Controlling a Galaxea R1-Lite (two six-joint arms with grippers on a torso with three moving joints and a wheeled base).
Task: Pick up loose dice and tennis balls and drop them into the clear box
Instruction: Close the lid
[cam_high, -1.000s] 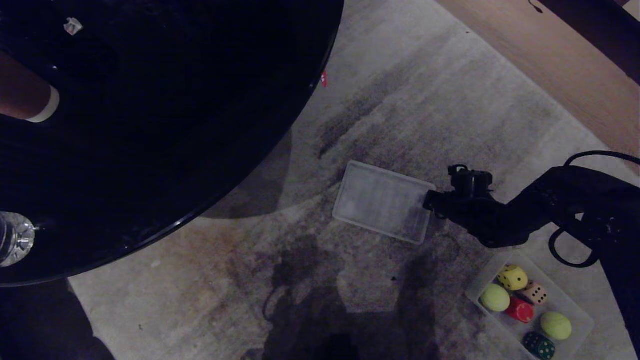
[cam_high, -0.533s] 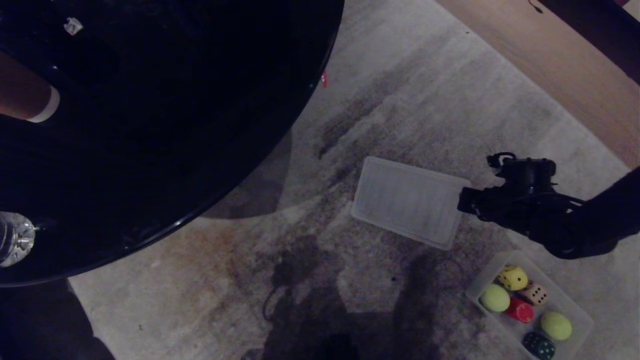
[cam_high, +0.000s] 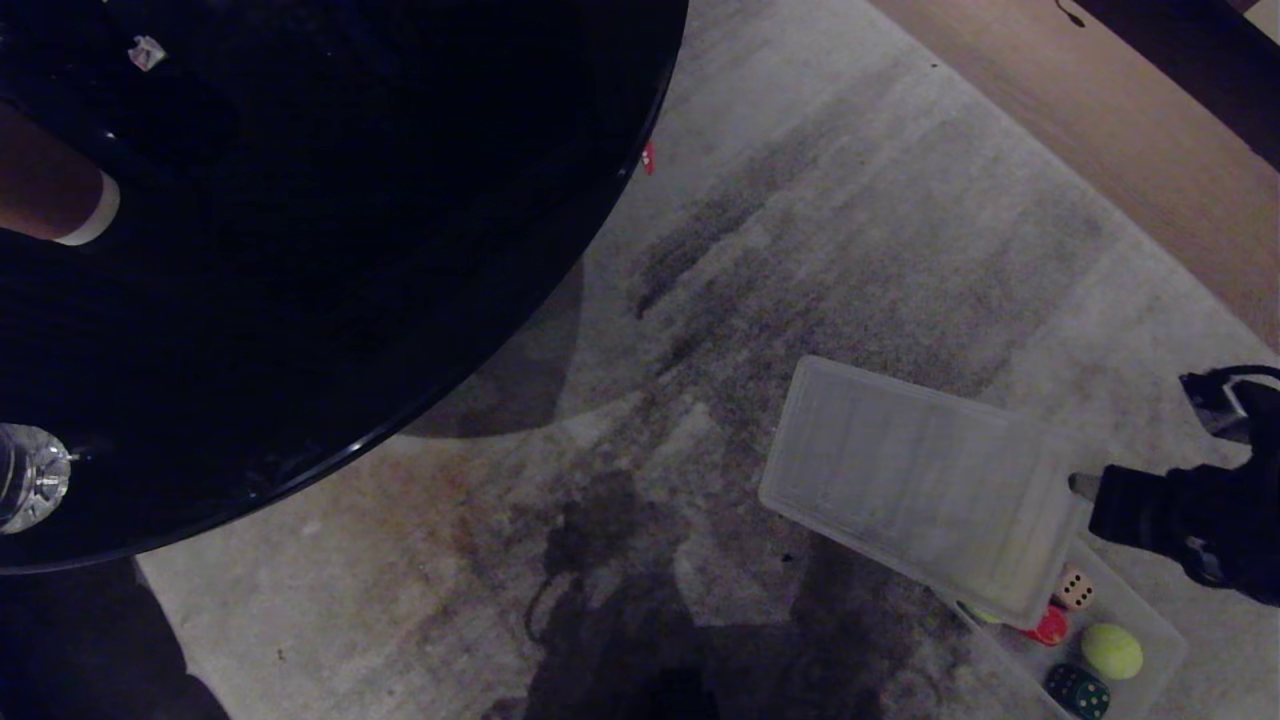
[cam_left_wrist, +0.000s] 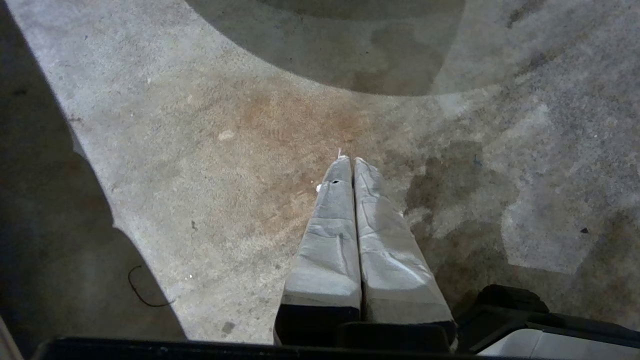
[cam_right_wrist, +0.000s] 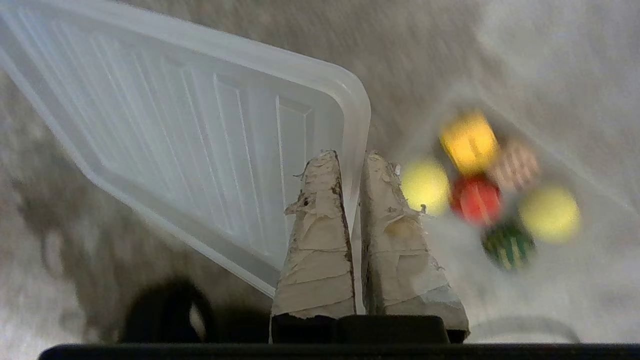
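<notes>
Two grippers, one working. Lid (cam_high: 925, 487) hangs tilted at lower right, over part of the box (cam_high: 1150, 670), likely to cap it. Right gripper (cam_right_wrist: 352, 162) is clamped on its short edge. Left gripper (cam_left_wrist: 351, 162) is closed, empty, over carpet (cam_left_wrist: 200, 150). Right wrist view shows all dice (cam_right_wrist: 469, 142) and balls (cam_right_wrist: 549, 212) already inside; head view hides some.
</notes>
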